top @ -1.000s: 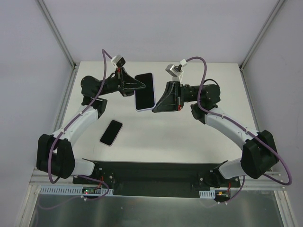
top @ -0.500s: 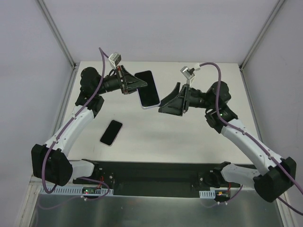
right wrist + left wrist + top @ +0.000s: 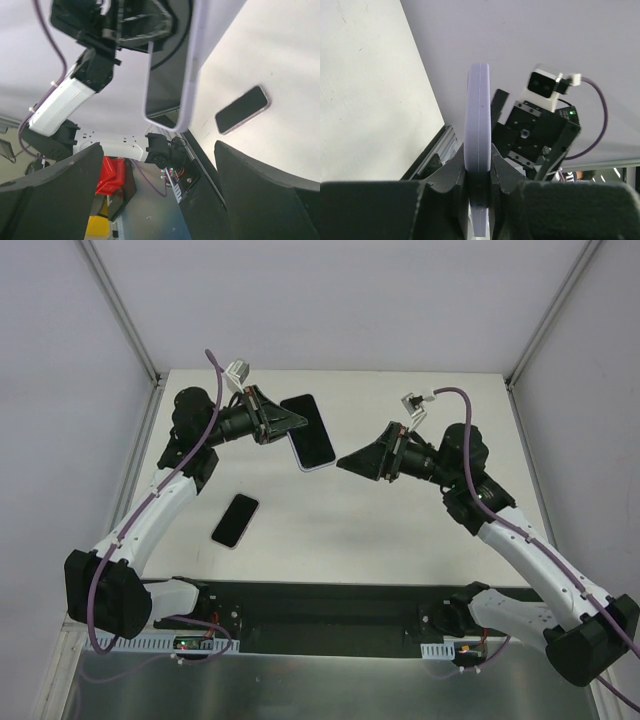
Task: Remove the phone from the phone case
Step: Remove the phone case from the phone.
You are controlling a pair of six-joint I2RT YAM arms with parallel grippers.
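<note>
My left gripper (image 3: 297,423) is shut on the left edge of a lavender phone case (image 3: 309,433) and holds it in the air over the back of the table. The case's face is dark, and I cannot tell whether a phone sits inside it. In the left wrist view the case (image 3: 477,125) stands edge-on between the jaws of the left gripper (image 3: 479,172). My right gripper (image 3: 346,462) is open and empty, just right of the case's lower corner, apart from it. The right wrist view shows the case (image 3: 187,65) beyond the right gripper (image 3: 157,150). A dark phone (image 3: 235,520) with a lilac rim lies flat on the table.
The white table (image 3: 350,530) is walled by white panels with metal posts at the back corners. A black base strip (image 3: 320,605) runs along the near edge. The lilac-rimmed phone on the table (image 3: 242,109) lies in front of the held case and to its left.
My right gripper has opened, let go of the case's lower corner and drawn back to the right. The left gripper kept its hold and shifted the case slightly left.
</note>
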